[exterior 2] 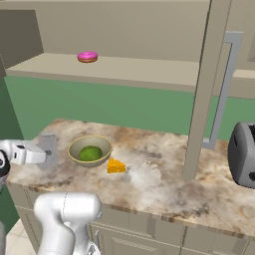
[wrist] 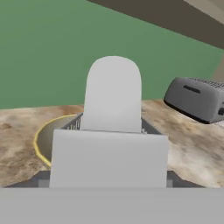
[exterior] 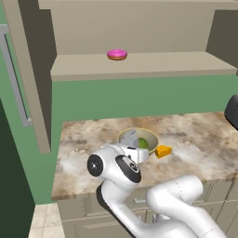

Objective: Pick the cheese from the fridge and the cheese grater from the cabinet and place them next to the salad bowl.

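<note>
My gripper (exterior 2: 46,153) is shut on the cheese grater (exterior 2: 49,147), a grey perforated box, and holds it low over the counter just left of the salad bowl (exterior 2: 74,149). In the hand view the cheese grater (wrist: 110,153) stands right in front with its loop handle up, and the salad bowl (wrist: 40,141) sits behind it. The orange cheese (exterior 2: 116,166) lies on the counter against the bowl's right side. In the left base view my arm covers part of the cheese grater (exterior: 132,140) and the salad bowl (exterior: 152,135). The fridge's dark side (exterior: 9,186) is at far left.
The cabinet shelf (exterior: 162,65) above holds a pink donut (exterior: 116,54). Its open doors (exterior 2: 201,99) (exterior: 35,69) jut out over the counter on both sides, with grey bar handles (exterior 2: 221,89). A dark toaster (exterior 2: 243,154) stands at the counter's right end.
</note>
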Controlling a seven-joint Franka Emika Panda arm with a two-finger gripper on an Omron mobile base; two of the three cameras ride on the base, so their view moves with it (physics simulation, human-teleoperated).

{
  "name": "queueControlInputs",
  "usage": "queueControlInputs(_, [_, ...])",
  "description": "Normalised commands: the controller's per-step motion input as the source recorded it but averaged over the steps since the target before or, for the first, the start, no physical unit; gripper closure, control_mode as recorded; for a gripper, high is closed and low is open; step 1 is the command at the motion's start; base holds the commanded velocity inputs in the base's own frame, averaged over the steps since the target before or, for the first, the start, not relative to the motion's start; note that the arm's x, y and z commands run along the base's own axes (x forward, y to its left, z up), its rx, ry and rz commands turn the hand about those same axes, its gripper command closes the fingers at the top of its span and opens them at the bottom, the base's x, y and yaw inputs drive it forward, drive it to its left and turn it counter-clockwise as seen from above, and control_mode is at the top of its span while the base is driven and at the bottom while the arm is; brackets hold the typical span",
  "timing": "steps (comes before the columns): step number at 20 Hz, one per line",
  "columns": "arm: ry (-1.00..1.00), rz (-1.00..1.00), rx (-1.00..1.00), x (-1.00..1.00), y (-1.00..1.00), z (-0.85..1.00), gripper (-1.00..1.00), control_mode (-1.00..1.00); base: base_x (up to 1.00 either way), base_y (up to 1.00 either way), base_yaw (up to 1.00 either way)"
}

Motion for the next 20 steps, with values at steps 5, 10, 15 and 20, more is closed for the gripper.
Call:
queueControlInputs(5, [0.10, 0.05, 0.12, 0.00, 0.00, -0.47, 1.00, -1.00, 0.00, 0.00, 0.00])
queueControlInputs(10, [0.00, 0.04, 0.01, 0.00, 0.07, -0.49, 1.00, -1.00, 0.00, 0.00, 0.00])
queueControlInputs(15, [0.00, 0.06, 0.00, 0.00, 0.02, -0.48, 1.00, -1.00, 0.00, 0.00, 0.00])
queueControlInputs(20, [-0.03, 0.04, 0.00, 0.00, 0.00, -0.27, 1.00, -1.00, 0.00, 0.00, 0.00])
